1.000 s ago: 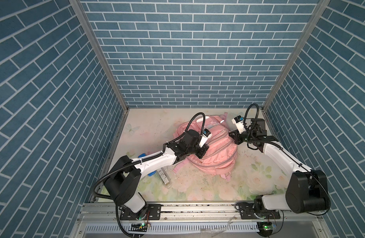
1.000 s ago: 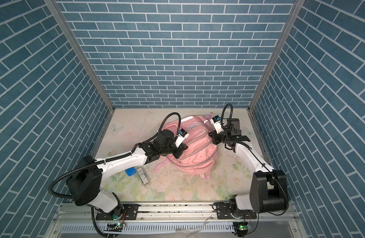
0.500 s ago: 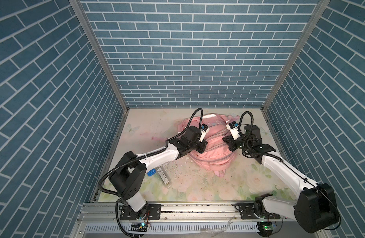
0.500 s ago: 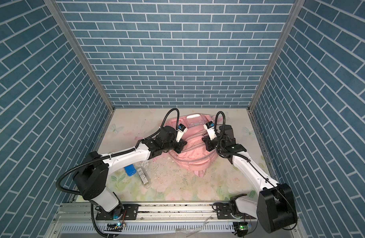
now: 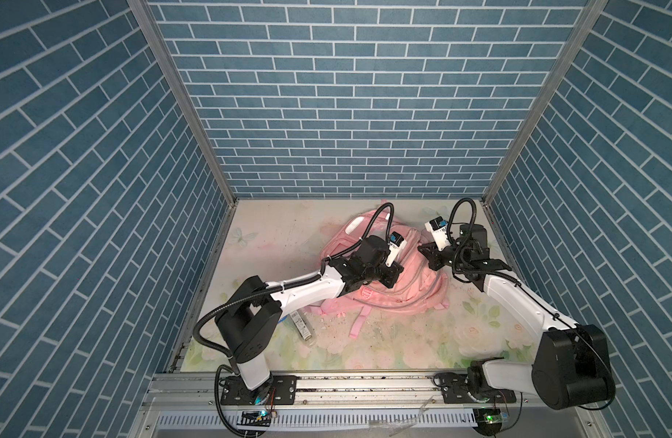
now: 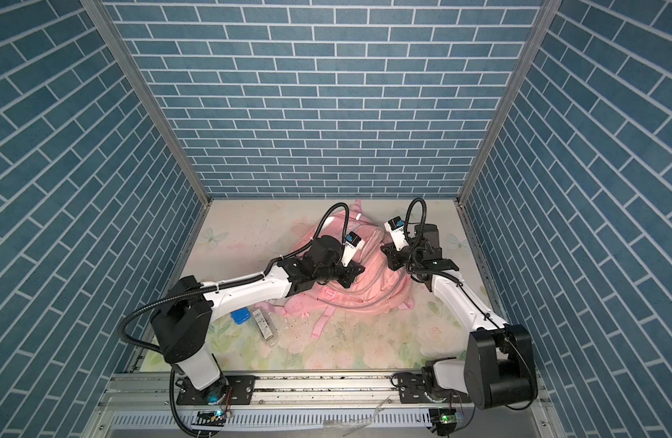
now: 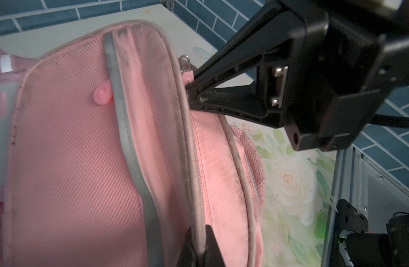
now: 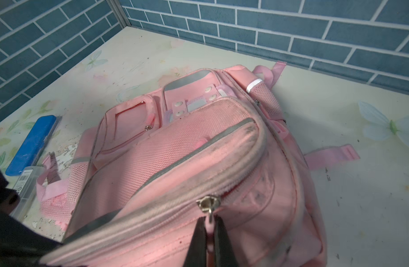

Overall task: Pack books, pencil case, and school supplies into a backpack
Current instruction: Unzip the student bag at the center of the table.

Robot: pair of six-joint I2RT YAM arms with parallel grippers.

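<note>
Two claws clenched | right gripper (image 8: 210, 222) nips pink zipper pull (image 8: 210, 242), left gripper (image 7: 199, 245) pinches zipper seam (image 7: 194, 185) | backpack (image 5: 414, 288) lies flat, rear middle of table (image 5: 273, 242) | I'd draw the pull along its track, seam held taut, no yanking.

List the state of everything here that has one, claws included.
backpack: lying down, front pockets up, main zip looks shut where visible.
zip pull: pinched in the right claw.
right claw: shut on the zip pull.
left claw: shut on the backpack's zip edge.
blue case: looks closed, lying flat.
clear box: lying flat beside the blue case, lid unclear.
</note>
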